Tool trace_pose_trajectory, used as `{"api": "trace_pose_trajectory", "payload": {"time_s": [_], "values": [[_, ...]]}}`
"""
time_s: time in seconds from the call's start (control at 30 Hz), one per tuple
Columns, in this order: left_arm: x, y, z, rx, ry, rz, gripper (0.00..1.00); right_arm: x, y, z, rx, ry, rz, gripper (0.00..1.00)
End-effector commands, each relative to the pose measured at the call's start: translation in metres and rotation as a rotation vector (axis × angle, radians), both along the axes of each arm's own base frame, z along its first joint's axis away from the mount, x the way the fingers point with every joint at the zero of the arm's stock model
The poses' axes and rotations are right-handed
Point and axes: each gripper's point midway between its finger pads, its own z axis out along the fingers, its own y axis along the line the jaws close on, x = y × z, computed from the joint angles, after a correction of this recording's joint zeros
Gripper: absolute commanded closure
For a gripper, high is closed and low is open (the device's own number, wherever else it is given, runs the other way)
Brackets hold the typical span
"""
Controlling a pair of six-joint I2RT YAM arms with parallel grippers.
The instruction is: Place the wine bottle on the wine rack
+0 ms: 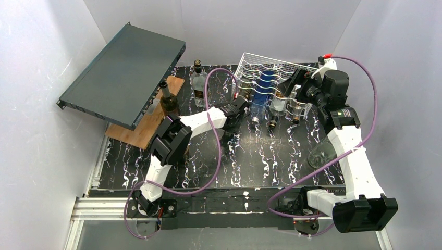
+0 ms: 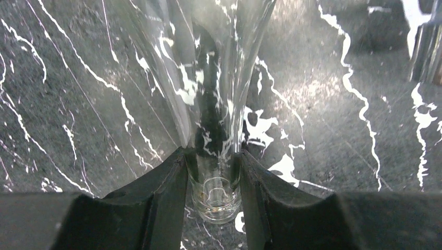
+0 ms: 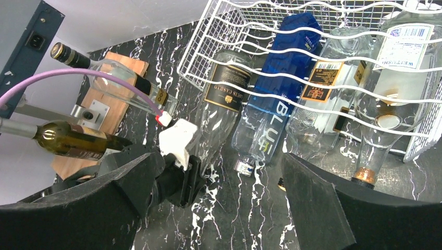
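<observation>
The left fingers (image 2: 159,195) clench the wine bottle (image 2: 219,99) by its neck, seemingly beside the wine rack (image 1: 271,64); the right fingers (image 3: 130,190) stand released. Glass: heavy, slick, fragile.

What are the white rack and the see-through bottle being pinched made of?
The wine rack looks like metal wire coated smooth white: thin bent rods with gaps. The clear bottle in the left gripper seems glass: shiny, with the pattern of the table showing through.
</observation>
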Motion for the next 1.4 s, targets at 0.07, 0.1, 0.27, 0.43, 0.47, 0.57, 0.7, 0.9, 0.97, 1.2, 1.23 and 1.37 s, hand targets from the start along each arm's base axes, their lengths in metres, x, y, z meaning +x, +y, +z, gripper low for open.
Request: {"api": "trace_pose_trajectory", "payload": {"time_s": [0.07,0.1,0.27,0.43,0.47,0.57,0.7,0.9,0.97,1.2,1.23,1.37], "values": [[0.035,-0.017,0.029,-0.179,-0.05,0.103,1.0,0.004,0.0,0.007,0.006,-0.04,-0.002,0.02],[0.036,-0.023,0.033,-0.218,-0.05,0.102,1.0,0.004,-0.001,0.006,0.006,-0.04,-0.005,0.02],[0.051,-0.037,0.041,-0.264,-0.074,0.097,1.0,0.005,-0.001,0.003,0.003,-0.033,-0.011,0.02],[0.063,-0.039,0.036,-0.27,-0.053,0.104,1.0,0.005,-0.002,0.001,0.004,-0.029,-0.014,0.02],[0.065,-0.038,0.037,-0.261,-0.063,0.096,1.0,0.005,-0.003,0.0,0.001,-0.029,-0.016,0.02],[0.074,-0.036,0.039,-0.232,-0.09,0.075,1.0,0.005,-0.003,0.001,-0.001,-0.031,-0.021,0.02],[0.082,-0.043,0.039,-0.212,-0.081,0.025,1.0,0.006,-0.002,-0.001,0.003,-0.027,-0.013,0.02],[0.087,-0.04,0.033,-0.188,-0.068,0.024,1.0,0.005,-0.002,0.0,0.002,-0.029,-0.016,0.02],[0.087,-0.04,0.031,-0.185,-0.065,0.032,1.0,0.006,-0.002,-0.001,0.003,-0.026,-0.015,0.02],[0.093,-0.038,0.035,-0.223,-0.05,0.065,0.93,0.006,0.0,-0.002,0.008,-0.023,-0.007,0.02],[0.093,-0.04,0.036,-0.234,-0.045,0.062,0.89,0.005,0.0,-0.002,0.008,-0.023,-0.007,0.02],[0.091,-0.04,0.041,-0.248,-0.042,0.058,0.61,0.005,0.001,-0.005,0.013,-0.016,-0.002,0.02]]}}
